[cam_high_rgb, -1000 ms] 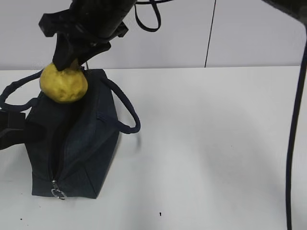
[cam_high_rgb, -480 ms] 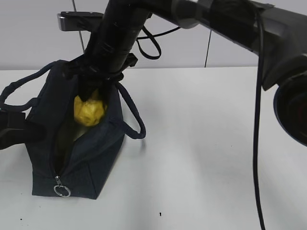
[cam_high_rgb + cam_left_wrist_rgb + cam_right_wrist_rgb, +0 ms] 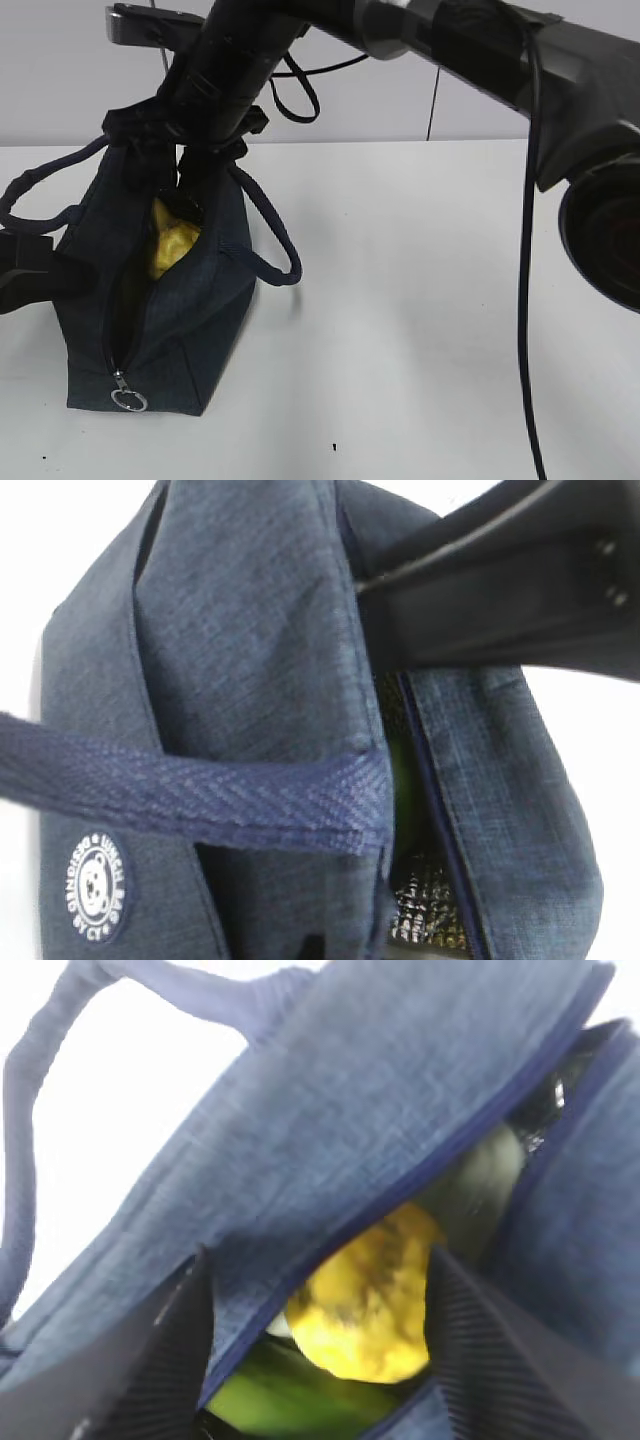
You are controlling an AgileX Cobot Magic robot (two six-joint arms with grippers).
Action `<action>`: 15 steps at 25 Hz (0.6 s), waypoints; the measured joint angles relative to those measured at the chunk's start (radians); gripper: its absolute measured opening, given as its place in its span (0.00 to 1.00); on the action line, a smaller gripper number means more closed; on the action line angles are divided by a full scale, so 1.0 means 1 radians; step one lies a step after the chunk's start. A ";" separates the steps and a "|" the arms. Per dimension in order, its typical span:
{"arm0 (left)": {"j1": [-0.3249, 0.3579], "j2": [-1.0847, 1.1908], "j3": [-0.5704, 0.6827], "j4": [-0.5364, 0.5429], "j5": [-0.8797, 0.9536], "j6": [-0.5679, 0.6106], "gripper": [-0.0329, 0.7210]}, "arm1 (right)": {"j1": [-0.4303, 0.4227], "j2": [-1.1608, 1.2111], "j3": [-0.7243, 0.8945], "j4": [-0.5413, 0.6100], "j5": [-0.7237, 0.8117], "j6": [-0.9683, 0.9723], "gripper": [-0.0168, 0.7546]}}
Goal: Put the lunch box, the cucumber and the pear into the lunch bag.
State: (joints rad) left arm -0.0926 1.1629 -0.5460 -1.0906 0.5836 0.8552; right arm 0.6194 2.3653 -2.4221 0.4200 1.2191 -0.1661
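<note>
The navy lunch bag [image 3: 190, 320] stands at the left with its top zipper open. My right gripper [image 3: 192, 195] reaches down into the opening. In the right wrist view it [image 3: 318, 1260] is open. One finger [image 3: 160, 1350] is outside the bag's wall [image 3: 330, 1130], the other [image 3: 490, 1330] inside. The yellow pear [image 3: 370, 1300] lies between them on the green cucumber [image 3: 290, 1395]. The pear [image 3: 170, 248] shows through the opening. The cucumber [image 3: 401, 780] is a green sliver. The lunch box is not clearly visible. My left gripper [image 3: 25, 270] holds the bag's left side, fingers hidden by fabric [image 3: 250, 660].
The bag's loop handles [image 3: 275, 240] hang out to both sides. The metal ring pull [image 3: 127, 400] hangs at the near end of the zipper. The white table [image 3: 450, 300] stretches to the right. The right arm [image 3: 450, 40] crosses above the bag.
The right arm brought the pear from above the bag's far end down into the opening. The pear now sits lower inside, and the fingers stand apart from it.
</note>
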 joint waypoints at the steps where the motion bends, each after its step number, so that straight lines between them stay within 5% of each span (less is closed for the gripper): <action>1: 0.000 0.000 0.000 0.001 0.000 0.000 0.02 | 0.000 0.000 -0.022 -0.019 0.010 0.005 0.69; 15: 0.000 0.000 0.000 0.001 0.001 0.000 0.02 | 0.000 -0.030 -0.114 -0.153 0.034 0.180 0.61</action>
State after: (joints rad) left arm -0.0926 1.1629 -0.5460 -1.0897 0.5847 0.8552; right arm 0.6194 2.3355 -2.5365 0.2670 1.2530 0.0136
